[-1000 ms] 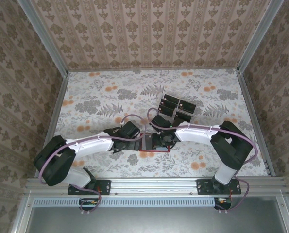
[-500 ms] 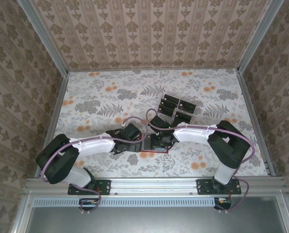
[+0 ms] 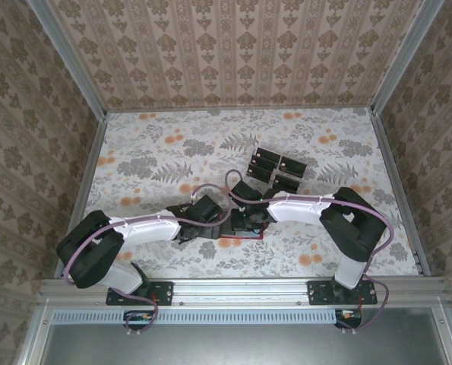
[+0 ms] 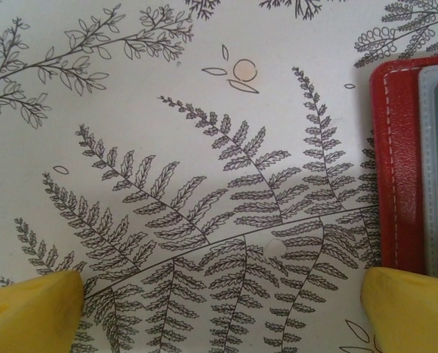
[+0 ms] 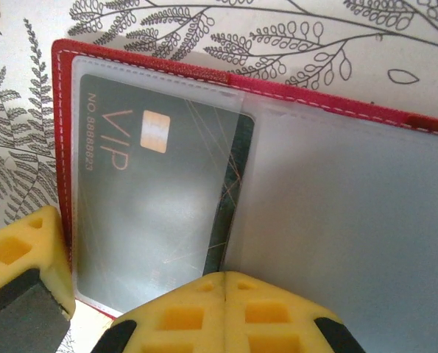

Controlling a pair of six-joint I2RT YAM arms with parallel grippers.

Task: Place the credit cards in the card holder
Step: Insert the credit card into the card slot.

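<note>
Flowered desk inside papered walls

A pale cloth printed with grey ferns and orange blooms covers the desk (image 3: 157, 144); close up, the left wrist view shows the fern fronds (image 4: 204, 213) and one small round flower (image 4: 243, 70) drawn in thin dark lines. Brown patterned wallpaper (image 3: 233, 46) lines the back and both sides, with metal posts in the corners. A black rack (image 3: 279, 177) stands right of centre. A metal rail (image 3: 241, 287) runs along the near edge.
</note>
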